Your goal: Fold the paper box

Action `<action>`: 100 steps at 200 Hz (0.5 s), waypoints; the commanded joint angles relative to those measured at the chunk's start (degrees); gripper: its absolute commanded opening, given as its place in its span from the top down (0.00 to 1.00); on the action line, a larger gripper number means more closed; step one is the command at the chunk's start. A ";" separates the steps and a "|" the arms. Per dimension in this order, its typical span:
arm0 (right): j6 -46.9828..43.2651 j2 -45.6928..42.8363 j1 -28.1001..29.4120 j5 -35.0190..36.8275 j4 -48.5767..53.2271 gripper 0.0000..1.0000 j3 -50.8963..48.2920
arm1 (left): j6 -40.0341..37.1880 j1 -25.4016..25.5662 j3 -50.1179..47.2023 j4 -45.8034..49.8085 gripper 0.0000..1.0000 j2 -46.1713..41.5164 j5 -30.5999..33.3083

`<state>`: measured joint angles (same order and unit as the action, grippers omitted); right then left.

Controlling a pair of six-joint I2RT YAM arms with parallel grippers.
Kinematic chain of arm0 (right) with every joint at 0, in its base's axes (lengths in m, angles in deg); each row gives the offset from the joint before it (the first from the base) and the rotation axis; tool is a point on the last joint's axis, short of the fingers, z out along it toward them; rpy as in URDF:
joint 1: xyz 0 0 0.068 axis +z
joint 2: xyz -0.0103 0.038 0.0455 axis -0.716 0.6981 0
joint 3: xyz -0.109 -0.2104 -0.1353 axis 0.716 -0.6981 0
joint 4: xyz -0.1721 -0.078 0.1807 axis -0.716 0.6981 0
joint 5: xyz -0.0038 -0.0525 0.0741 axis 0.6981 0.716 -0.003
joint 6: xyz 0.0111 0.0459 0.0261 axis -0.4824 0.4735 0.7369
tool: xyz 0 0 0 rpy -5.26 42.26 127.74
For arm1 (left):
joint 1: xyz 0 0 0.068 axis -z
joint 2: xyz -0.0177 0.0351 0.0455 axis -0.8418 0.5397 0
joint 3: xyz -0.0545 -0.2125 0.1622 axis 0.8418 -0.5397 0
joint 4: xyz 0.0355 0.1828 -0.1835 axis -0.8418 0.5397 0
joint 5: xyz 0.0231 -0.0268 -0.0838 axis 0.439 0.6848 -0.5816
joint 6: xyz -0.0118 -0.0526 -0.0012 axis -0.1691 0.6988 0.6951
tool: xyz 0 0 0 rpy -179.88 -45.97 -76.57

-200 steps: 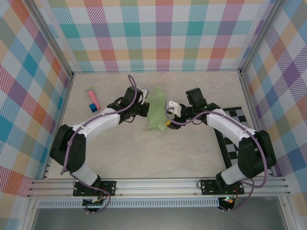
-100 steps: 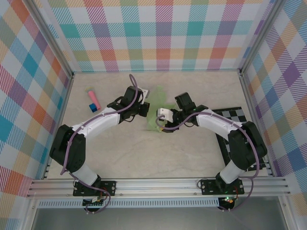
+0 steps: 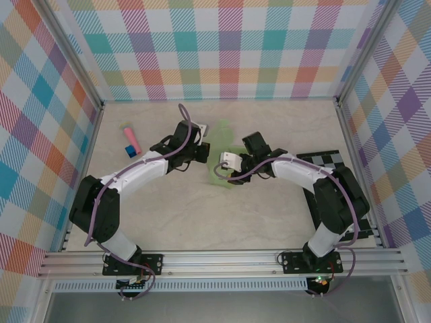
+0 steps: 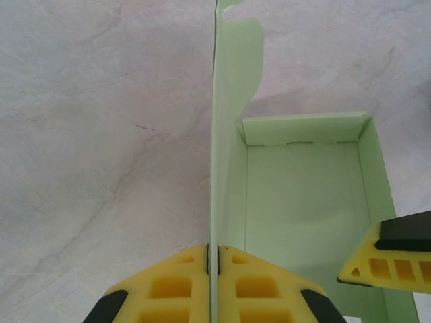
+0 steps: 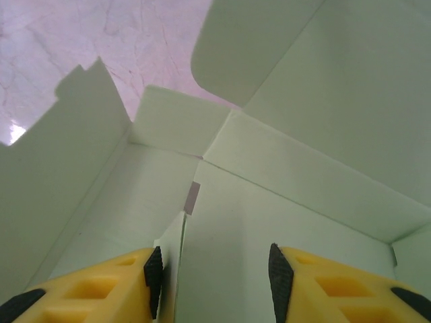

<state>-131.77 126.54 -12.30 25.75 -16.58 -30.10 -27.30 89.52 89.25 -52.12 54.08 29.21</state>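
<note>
The paper box [image 3: 227, 138] is pale green card, partly folded, standing mid-table between my two grippers. My left gripper [image 3: 204, 151] is shut on one upright side wall of the paper box [image 4: 213, 202], and its yellow fingers [image 4: 175, 282] pinch the thin card edge-on. The box's open inside [image 4: 303, 202] lies to the right of that wall, and a yellow finger of the right gripper [image 4: 390, 259] reaches into it. My right gripper [image 5: 214, 269] is inside the paper box [image 5: 289, 202] with its jaws apart over the floor panel. A thin flap edge stands close to its left pad [image 5: 155, 276].
A small pink-and-blue stick [image 3: 130, 140] lies at the left back of the table. A black-and-white checkered board [image 3: 324, 160] lies at the right, partly under the right arm. Plaid walls enclose the table on three sides.
My right gripper has moved down into the paper box and its jaws have narrowed. The box now looks lower and more covered by that gripper. The left gripper has kept its hold.
</note>
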 commanded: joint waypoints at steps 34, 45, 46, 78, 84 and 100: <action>11.93 3.73 4.81 18.71 -7.66 0.52 -3.12 | 4.74 0.60 -0.80 -1.41 1.00 -1.04 -1.08; 14.11 4.65 5.77 23.01 -9.05 0.52 -3.12 | 5.36 0.69 -0.89 -1.48 1.00 -0.93 -1.16; 14.38 4.69 5.86 23.37 -9.23 0.52 -3.12 | 5.47 0.69 -0.89 -1.54 1.00 -0.89 -1.16; 20.44 6.34 8.60 35.74 -14.19 0.50 -3.75 | 7.67 0.86 -1.15 -2.03 1.00 -0.43 -1.43; 20.87 6.69 8.91 37.39 -14.22 0.50 -3.54 | 7.84 0.85 -1.28 -2.01 1.00 -0.40 -1.34; 22.45 7.04 9.11 40.33 -14.21 0.49 -3.21 | 8.27 0.91 -1.65 -2.03 1.00 -0.53 -0.77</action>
<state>-114.70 132.44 -3.60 55.81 -27.49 -33.53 -21.23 89.54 89.07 -54.70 54.08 28.86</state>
